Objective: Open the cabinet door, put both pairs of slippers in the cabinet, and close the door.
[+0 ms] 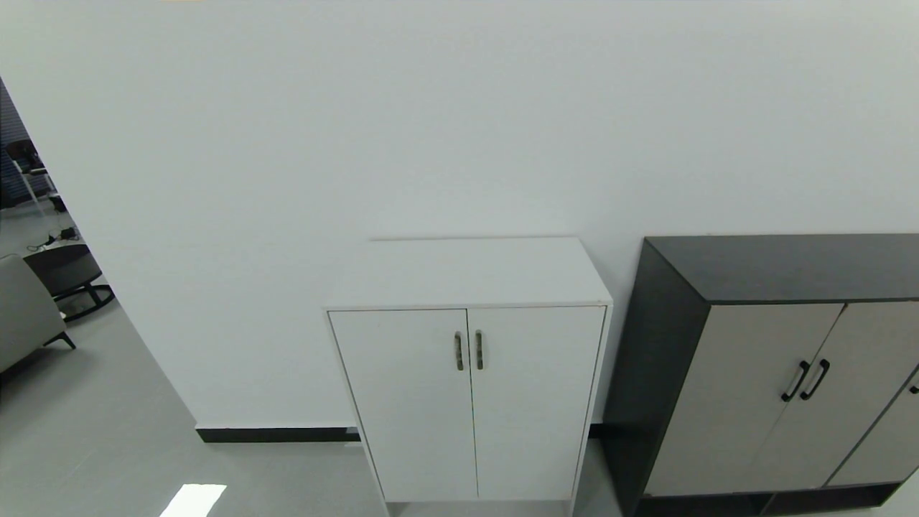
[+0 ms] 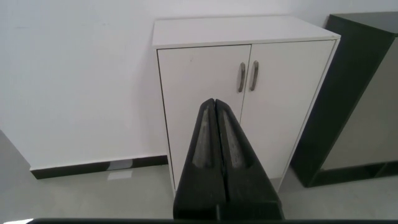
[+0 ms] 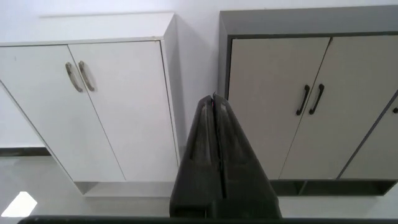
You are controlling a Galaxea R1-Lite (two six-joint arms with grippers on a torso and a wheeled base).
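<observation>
A white two-door cabinet [image 1: 467, 373] stands against the wall with both doors closed and two grey handles [image 1: 468, 350] at the middle seam. My left gripper [image 2: 214, 109] is shut with nothing in it, held well short of the white cabinet [image 2: 242, 93] and level with its left door. My right gripper [image 3: 214, 102] is shut and empty too, in front of the gap between the white cabinet [image 3: 93, 93] and the dark one.
A black cabinet [image 1: 761, 359] with grey doors and black handles [image 1: 805, 379] stands just right of the white one. Far left are a grey sofa [image 1: 21, 312] and a dark round table [image 1: 68, 269]. Grey floor [image 1: 108, 445] lies open on the left.
</observation>
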